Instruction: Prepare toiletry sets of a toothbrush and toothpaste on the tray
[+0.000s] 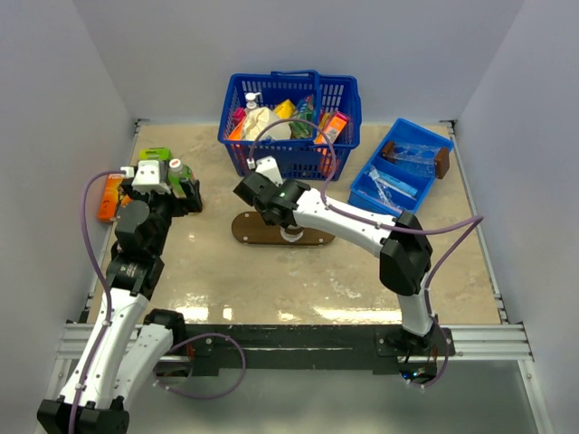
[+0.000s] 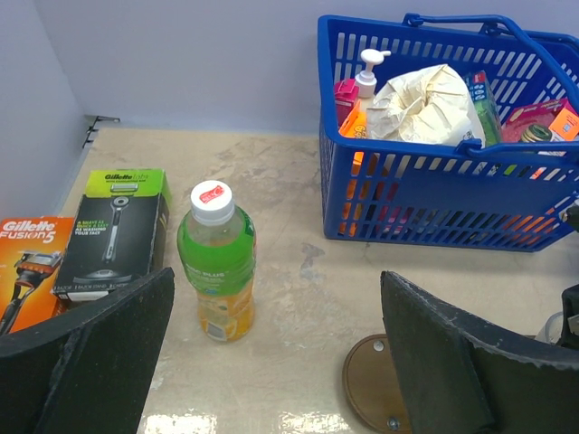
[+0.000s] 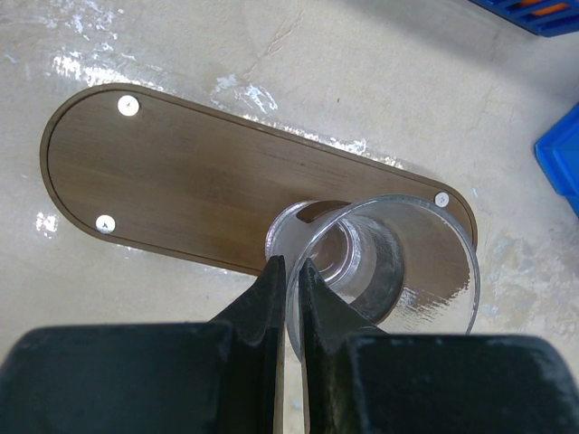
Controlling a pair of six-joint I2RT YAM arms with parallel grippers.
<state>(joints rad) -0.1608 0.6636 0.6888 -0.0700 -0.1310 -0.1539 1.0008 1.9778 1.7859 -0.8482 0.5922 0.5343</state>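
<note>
The tray (image 1: 258,231) is a dark brown oval board lying on the table in front of the basket; it also shows in the right wrist view (image 3: 181,181) and the left wrist view (image 2: 371,384). A clear glass cup (image 3: 403,262) stands just right of the tray's middle. My right gripper (image 3: 289,264) is shut on the cup's near rim, one finger inside and one outside. My left gripper (image 2: 276,276) hangs open and holds nothing, left of the tray. Slim wrapped items (image 1: 398,185) lie in the blue bin; I cannot tell toothbrush from toothpaste there.
A blue basket (image 1: 289,108) full of goods stands behind the tray. The blue bin (image 1: 362,194) sits at the right. A green-labelled bottle (image 2: 217,262) and two razor boxes, one green-and-black (image 2: 118,226) and one orange (image 2: 27,262), stand near the left wall.
</note>
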